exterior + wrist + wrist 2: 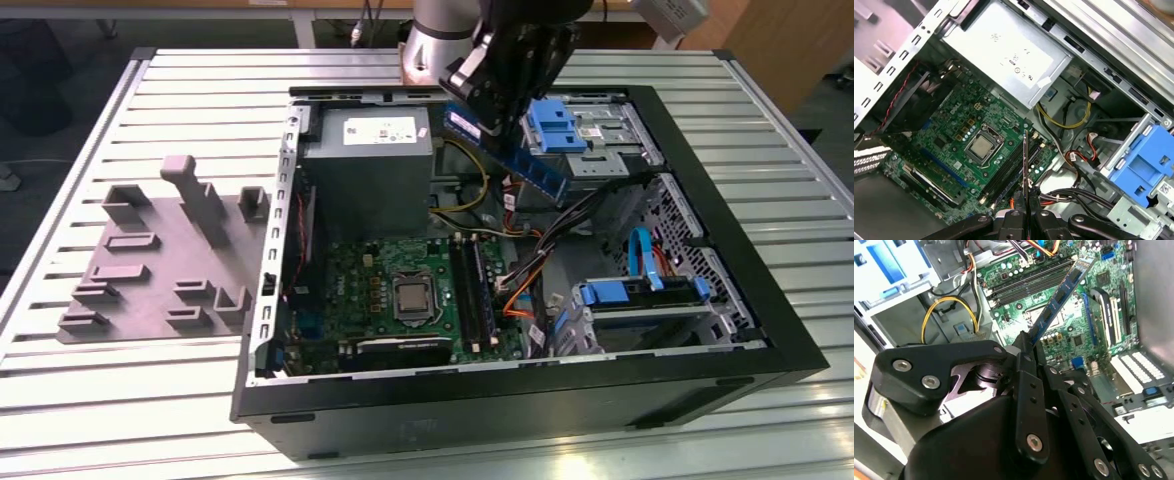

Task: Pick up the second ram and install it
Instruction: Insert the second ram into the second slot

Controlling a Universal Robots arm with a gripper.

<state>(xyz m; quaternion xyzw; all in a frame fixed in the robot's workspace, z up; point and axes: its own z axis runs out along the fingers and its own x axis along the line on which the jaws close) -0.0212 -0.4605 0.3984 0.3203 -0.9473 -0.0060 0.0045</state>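
1. Your gripper [491, 118] is closed tight near the middle of the ram [541, 172]. The fingers [1026, 390] pinch the stick between them, and the rest of it juts out free.
2. In the exterior view the ram hangs tilted in the air over the far part of the open case [747, 335]. It sits between the power supply [367, 160] and a blue caddy [554, 125], one end slanting down.
3. It is well apart from the slots [470, 290]. These lie on the motherboard [350, 275] just beside the CPU socket [411, 298], toward the cables.
4. In the second wrist view the ram [1061, 292] runs slantwise out from the gripper [1026, 342], with its row of chips showing against the board behind.
5. In the first wrist view you see the ram [1025, 165] edge-on, a thin line rising from the gripper [1025, 212] with the slots [1004, 172] beyond it.
6. Mind the cables [534, 255]: a black and orange bundle lies just beside the slots on the exterior view's right, under the ram's lower end.
7. Yellow wires [461, 190] loop beside the power supply, below the ram's upper end.
8. A second caddy [641, 292] stands past the cables on the exterior view's right.
9. Outside the case, a grey fixture [160, 250] with upright blocks rests on the slatted bench [134, 400] at the exterior view's left, well apart from the gripper.
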